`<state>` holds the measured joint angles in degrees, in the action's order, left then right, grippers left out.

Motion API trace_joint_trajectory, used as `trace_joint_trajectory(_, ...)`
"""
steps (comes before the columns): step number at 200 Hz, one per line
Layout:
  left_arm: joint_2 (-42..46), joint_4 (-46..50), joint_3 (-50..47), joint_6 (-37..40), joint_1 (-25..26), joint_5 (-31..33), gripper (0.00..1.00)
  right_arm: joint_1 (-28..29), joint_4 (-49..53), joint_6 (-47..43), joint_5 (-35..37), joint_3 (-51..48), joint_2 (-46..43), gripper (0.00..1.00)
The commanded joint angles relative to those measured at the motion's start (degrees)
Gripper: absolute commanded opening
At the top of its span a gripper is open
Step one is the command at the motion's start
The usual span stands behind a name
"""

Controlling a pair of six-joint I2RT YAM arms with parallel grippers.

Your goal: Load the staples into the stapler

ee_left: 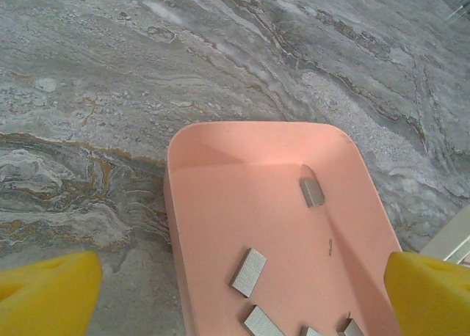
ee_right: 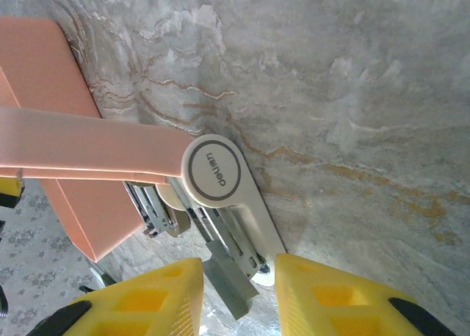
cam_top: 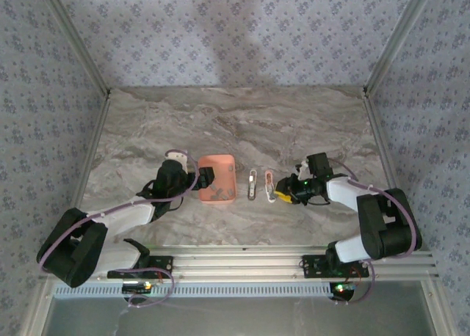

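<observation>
**Stapler-loading set on marble counter: two staplers, staples loose in tray**

Two slim staplers lie side by side midway between the counter's left and right edges, somewhat toward the near edge. The salmon tray (cam_top: 217, 164) (ee_left: 220, 204) just to their left holds the staples (ee_left: 250, 271), several short grey strips. Left claw (cam_top: 204, 178) (ee_left: 235, 292) is spread wide over the tray. Right claw (cam_top: 280, 197) (ee_right: 239, 299) is narrowly parted about one end of the right-hand stapler; whether it grips cannot be told.
</observation>
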<state>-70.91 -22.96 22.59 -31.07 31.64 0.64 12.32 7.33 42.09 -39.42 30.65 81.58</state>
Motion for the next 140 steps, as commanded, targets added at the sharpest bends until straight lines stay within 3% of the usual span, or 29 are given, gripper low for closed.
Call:
trace_joint_trajectory(1, 0.77, -0.69, 0.69, 0.92, 0.42, -0.56, 0.98, 0.32, -0.41, 0.91, -0.26, -0.19, 1.74, 0.30)
trace_joint_trajectory(37, 1.04, -0.44, 0.60, 1.01, 0.49, -0.38, 0.98, 0.68, -2.43, 1.86, -1.45, -0.38, 2.91, 0.30)
trace_joint_trajectory(140, 0.69, -0.44, 0.57, 1.18, 0.51, -0.38, 0.98, -0.05, -3.96, 3.54, -1.63, -1.30, 0.00, 0.11)
